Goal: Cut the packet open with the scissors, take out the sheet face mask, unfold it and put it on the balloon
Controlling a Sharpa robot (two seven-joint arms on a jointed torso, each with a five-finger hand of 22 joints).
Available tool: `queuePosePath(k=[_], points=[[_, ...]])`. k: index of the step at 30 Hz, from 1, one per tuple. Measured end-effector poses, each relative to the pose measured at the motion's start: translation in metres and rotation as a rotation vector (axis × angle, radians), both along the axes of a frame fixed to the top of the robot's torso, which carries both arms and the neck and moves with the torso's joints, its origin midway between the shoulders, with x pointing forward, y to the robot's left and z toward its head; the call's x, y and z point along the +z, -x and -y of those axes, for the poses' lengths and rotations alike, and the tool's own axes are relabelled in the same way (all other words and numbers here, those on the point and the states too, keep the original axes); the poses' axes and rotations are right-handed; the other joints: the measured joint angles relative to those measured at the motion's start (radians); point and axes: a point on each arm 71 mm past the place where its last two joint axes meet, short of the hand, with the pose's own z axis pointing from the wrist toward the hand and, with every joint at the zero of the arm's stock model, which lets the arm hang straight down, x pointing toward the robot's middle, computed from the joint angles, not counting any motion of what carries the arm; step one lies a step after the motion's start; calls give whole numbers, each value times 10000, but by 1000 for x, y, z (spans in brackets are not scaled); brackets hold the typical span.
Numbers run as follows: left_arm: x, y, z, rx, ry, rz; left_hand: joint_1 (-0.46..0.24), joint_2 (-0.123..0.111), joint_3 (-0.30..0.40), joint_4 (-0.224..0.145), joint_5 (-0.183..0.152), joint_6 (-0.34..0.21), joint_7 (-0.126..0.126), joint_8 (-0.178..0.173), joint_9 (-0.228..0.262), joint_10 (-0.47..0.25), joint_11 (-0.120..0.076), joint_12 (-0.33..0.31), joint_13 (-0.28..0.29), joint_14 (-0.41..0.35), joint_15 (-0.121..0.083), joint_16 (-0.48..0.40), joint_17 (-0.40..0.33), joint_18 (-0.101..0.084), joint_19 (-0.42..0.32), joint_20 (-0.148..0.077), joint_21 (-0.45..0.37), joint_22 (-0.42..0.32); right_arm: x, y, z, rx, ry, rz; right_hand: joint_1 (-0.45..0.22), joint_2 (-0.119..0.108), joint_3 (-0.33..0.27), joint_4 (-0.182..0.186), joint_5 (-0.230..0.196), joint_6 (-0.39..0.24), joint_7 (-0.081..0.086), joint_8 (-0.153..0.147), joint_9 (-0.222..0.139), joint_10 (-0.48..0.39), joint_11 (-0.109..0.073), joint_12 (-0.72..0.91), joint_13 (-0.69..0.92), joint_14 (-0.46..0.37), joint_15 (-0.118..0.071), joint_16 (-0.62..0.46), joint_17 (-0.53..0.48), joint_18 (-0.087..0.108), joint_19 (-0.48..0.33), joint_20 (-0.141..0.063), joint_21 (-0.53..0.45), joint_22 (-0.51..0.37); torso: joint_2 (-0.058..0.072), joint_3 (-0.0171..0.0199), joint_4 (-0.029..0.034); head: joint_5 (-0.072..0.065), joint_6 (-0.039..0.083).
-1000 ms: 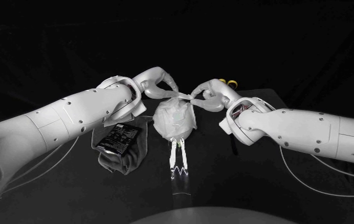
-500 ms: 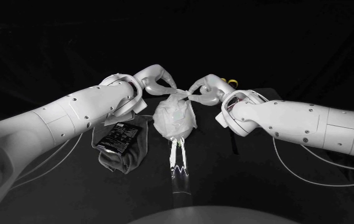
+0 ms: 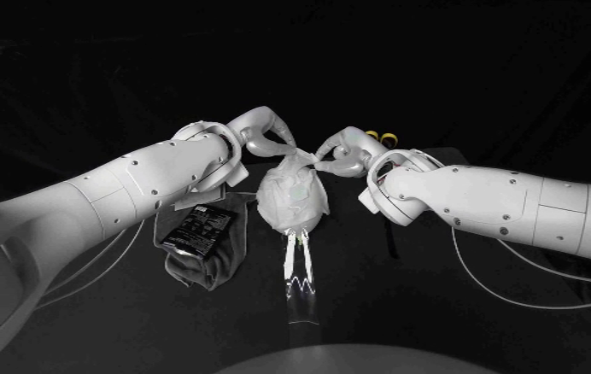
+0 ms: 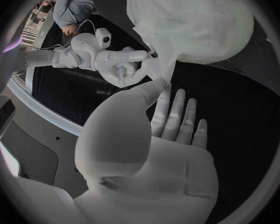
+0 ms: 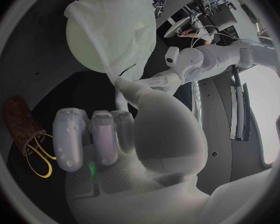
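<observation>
A pale balloon (image 5: 82, 42) stands on a thin stand (image 3: 295, 267) at the table's middle, with the white sheet face mask (image 3: 293, 196) draped over it. My left hand (image 3: 262, 139) pinches the mask's far top edge from the left. My right hand (image 3: 343, 152) pinches the same edge from the right, close beside the left hand. In the left wrist view my left hand (image 4: 157, 134) reaches the mask (image 4: 177, 15), with my right hand (image 4: 118, 64) opposite. The dark opened packet (image 3: 197, 227) lies left of the balloon. The yellow-handled scissors (image 5: 37, 152) sit behind my right hand (image 5: 115, 134).
The packet rests on a grey cloth (image 3: 212, 270) left of the stand. A dark strip (image 3: 392, 242) lies on the table under my right arm.
My right arm has shifted a little to the left and both hands have drawn the mask's top edge closer together. The balloon and packet have stayed put.
</observation>
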Motion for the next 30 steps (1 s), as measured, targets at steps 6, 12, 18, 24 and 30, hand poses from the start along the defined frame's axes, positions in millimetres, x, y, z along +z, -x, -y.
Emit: queuePosePath(k=[6, 12, 18, 24, 30], points=[[0, -3, 2, 73, -57, 32, 0, 0, 0, 0, 0, 0, 0, 6, 20, 0, 0, 0, 0, 0, 0, 0, 0, 1, 0, 0, 0, 0, 1, -1, 2, -208, -16, 45, 0, -1, 0, 0, -1, -2, 1, 14, -3, 0, 0, -1, 3, -1, 1, 0, 7, 0, -15, 14, 0, 0, 1, 6, 0, 7, 24], [0, -7, 4, 96, -182, 165, 0, -1, -1, 0, -11, -1, 0, 54, 43, -1, 0, 1, 1, 0, 0, 0, 0, 0, 0, 0, 0, -1, 3, -5, 5, -471, -34, 138, 0, -1, 57, -1, -2, -5, 2, 13, -6, -1, 0, -13, 7, -1, 1, -1, 7, -1, -16, 14, -1, -2, 11, 10, -2, 33, 36], [-1, -10, 8, 48, -358, 339, 0, -1, -1, 0, -11, -17, 15, 56, 46, 36, -36, 1, 1, 0, 0, 0, 0, -1, 0, -1, 0, -1, 6, -9, 6, -654, -49, 139, 1, -1, 57, 0, -2, -18, 12, 12, 4, -1, 0, -19, 9, -2, 2, -8, 6, -1, -17, 14, -9, -9, 17, 10, -5, 43, 28], [-2, -12, 12, -38, -597, 553, 0, -1, -1, 0, -12, -17, 15, 55, 46, 36, -36, 1, 1, -1, 1, 0, 0, -1, -1, -1, 0, -1, 8, -14, 8, -847, -15, 13, 1, -1, 57, 0, -2, 10, -18, 7, 6, -1, -1, -10, 8, -2, 2, -11, 2, -1, -17, 14, -10, -7, 19, 9, -6, 57, 9], [-4, -14, 15, -84, -811, 736, 0, -1, -1, 0, -14, -18, 16, 55, 46, 36, -36, 1, 1, -1, 0, 0, 0, -1, -1, -1, 0, -1, 8, -18, 8, -915, 75, -305, 1, -1, 57, 0, -2, 4, -24, 1, 3, -1, -1, 1, 4, -3, 3, -17, -2, -1, -17, 14, -11, -5, 16, 9, -6, 57, -6]])
